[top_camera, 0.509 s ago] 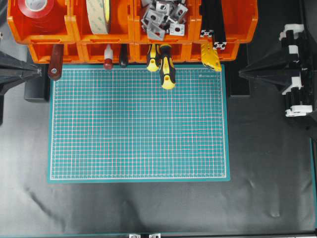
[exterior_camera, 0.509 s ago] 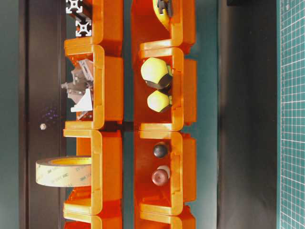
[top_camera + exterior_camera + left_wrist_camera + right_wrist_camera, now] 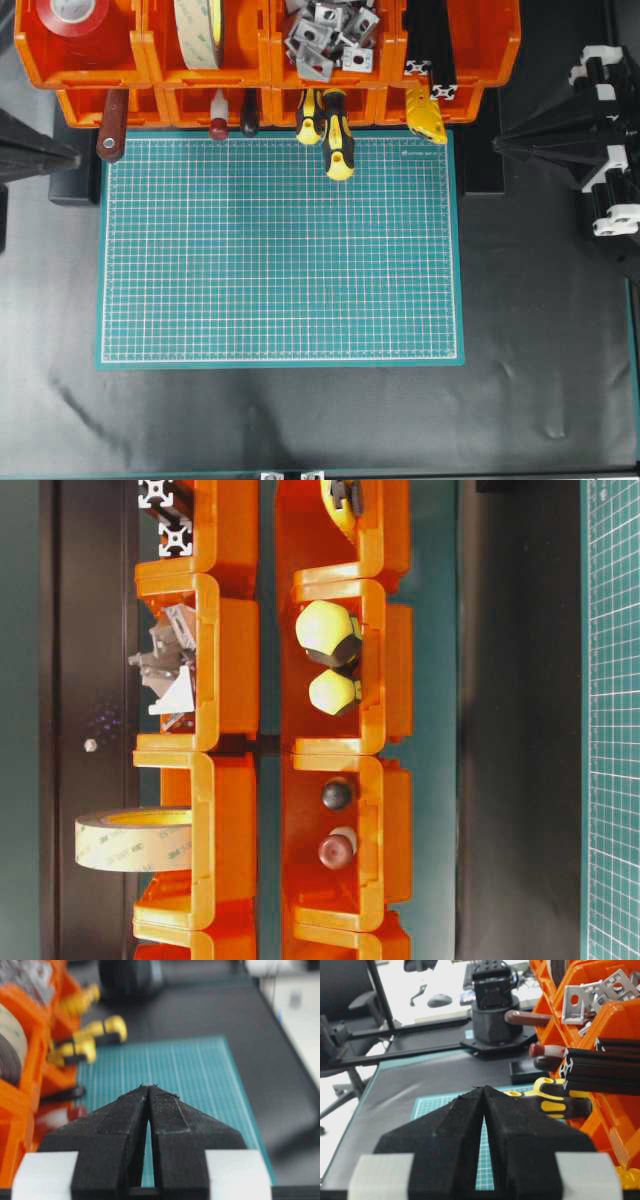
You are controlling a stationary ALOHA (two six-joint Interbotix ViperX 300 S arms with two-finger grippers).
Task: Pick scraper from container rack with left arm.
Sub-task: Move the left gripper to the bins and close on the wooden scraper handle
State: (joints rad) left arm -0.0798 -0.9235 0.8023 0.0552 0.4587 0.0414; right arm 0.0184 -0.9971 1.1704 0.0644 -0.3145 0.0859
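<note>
Both claws sit pinched shut and empty. Left claw point(image 3: 148, 1091) hangs by the green mat's left edge, well apart from the scraper point(image 3: 112, 125), whose wooden handle pokes from the container rack point(image 3: 140, 100)'s leftmost front bin. It should open wide, then swing over that handle.

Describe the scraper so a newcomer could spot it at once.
Find the orange container rack along the top edge of the green mat. The scraper pokes out of the front row's leftmost bin. Unlike the yellow-and-black screwdrivers, its reddish-brown wooden handle has a hole at the end.
</note>
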